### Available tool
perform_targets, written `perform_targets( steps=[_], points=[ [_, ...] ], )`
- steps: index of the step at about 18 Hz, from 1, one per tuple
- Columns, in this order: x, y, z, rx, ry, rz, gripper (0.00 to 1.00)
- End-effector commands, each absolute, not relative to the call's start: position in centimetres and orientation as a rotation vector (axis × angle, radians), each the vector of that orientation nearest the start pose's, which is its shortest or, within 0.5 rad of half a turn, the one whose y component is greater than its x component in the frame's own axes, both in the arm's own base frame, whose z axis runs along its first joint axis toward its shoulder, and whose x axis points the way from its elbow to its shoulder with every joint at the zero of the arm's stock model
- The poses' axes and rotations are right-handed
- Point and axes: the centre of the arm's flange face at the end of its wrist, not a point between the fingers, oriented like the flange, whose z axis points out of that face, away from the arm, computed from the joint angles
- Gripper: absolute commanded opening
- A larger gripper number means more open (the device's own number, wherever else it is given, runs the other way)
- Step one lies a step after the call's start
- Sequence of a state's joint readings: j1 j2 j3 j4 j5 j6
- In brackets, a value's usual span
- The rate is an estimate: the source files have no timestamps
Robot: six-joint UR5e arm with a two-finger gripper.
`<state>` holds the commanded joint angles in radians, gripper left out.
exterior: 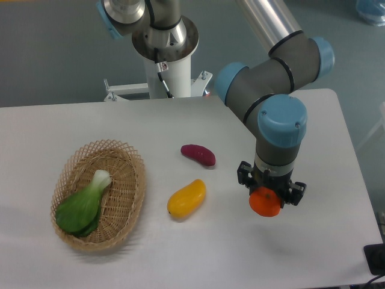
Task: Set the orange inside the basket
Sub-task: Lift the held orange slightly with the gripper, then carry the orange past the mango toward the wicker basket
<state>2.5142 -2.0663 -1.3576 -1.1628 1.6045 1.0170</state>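
Note:
The orange [265,203] is small, round and bright orange. It sits between the fingers of my gripper [270,192] at the right of the table, and the gripper is shut on it from above. The orange hangs well above the table. The basket [133,180] is an oval tan wicker basket at the left of the table, far from the gripper. A green bok choy [83,206] lies inside it.
A yellow-orange mango-shaped fruit [186,198] lies between the basket and the gripper. A dark purple sweet potato [198,154] lies behind it. The robot's base [163,54] stands at the table's back edge. The table's right edge is close to the gripper.

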Motion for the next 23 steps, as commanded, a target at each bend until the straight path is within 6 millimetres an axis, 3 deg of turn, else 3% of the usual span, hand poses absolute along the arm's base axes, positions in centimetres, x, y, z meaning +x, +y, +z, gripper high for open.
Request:
perform_targets(
  steps=[6,13,14,15,17,23],
  points=[
    [-47.7,51.6,34.1,-3.086,0.108,0.194,0.64],
    [-44.4,53.8,33.0,-3.088,0.107,0.155,0.64],
    [-43.8,54.2,32.7,-3.093,0.109,0.150,0.64],
    [-41.9,54.7,31.3,-3.107,0.148,0.127,0.64],
    [-39.2,55.2,30.6,-3.095,0.197,0.144,0.64],
    [-33.8,58.4,30.0,-3.075,0.331,0.156,0.64]
  ],
)
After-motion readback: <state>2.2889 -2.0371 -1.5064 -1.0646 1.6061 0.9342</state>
